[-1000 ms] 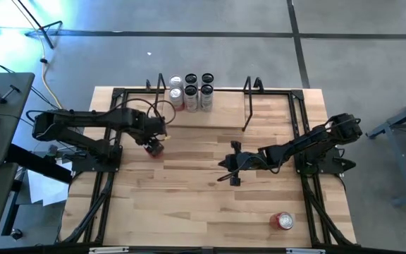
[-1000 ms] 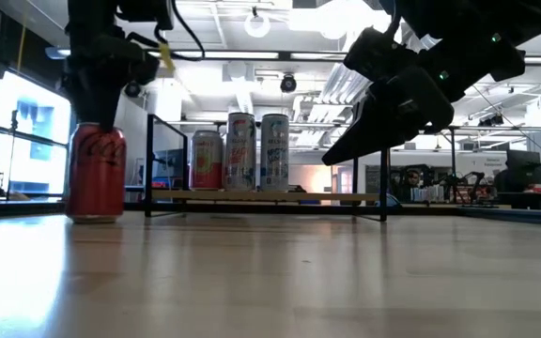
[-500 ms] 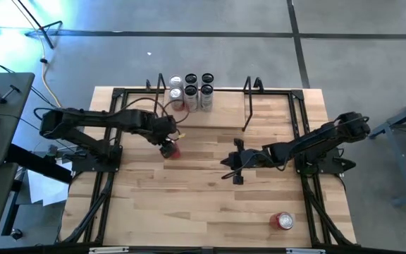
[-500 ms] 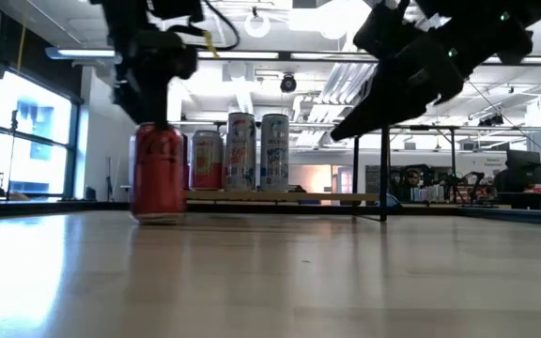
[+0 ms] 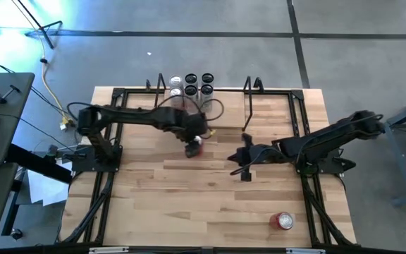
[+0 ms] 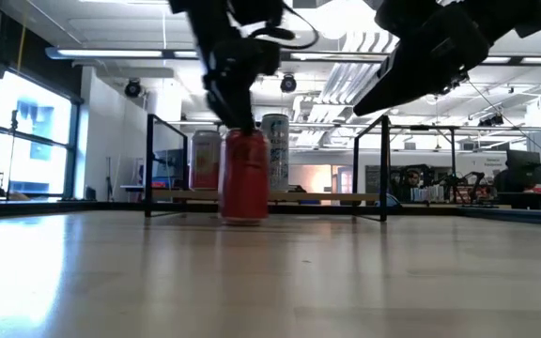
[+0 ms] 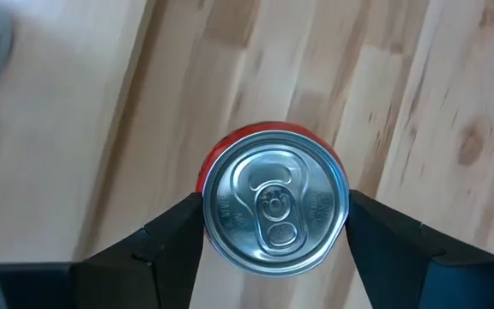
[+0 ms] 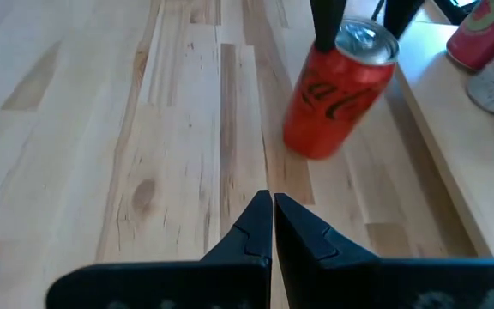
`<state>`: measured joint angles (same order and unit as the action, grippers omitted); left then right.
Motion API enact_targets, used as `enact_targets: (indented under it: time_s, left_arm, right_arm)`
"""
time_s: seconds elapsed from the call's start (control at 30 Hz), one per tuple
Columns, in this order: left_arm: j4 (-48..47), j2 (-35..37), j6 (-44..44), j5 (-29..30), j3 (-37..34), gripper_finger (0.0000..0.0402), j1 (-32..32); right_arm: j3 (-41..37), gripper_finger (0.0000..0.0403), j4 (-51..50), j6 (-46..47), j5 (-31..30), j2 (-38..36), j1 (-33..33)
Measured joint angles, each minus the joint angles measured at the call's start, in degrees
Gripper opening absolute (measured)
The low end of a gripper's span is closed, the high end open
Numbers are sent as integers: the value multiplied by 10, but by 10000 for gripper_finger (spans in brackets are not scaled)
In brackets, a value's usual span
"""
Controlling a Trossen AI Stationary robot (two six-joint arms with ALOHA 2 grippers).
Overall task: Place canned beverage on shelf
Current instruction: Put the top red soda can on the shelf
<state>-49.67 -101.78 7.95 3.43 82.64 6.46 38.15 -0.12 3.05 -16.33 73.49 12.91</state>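
The left gripper, its dark fingers clamped on either side of the upright red aluminium can, holds it at the tabletop just before the low light-wood shelf, partly hiding the can's top from above, while the right gripper hovers nearby, closed and empty.

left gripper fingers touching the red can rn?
Touching. In the left wrist view the left gripper has a finger pressed against each side of the red can, with no gap visible.
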Motion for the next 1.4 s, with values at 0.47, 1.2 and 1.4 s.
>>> enact_targets:
  time_s: [0.47, 1.2, 1.4]
  left_arm:
    - [71, -75, -141, -13, 69, 236, -7]
    - [99, -72, -127, -60, 61, 245, -11]
    - [103, -72, -106, -50, 61, 246, -11]
  right_arm:
    - [0, 0, -55, 21, -1, -20, 0]
    - [0, 0, -54, 25, 0, -28, 0]
    - [0, 0, -54, 25, 0, -28, 0]
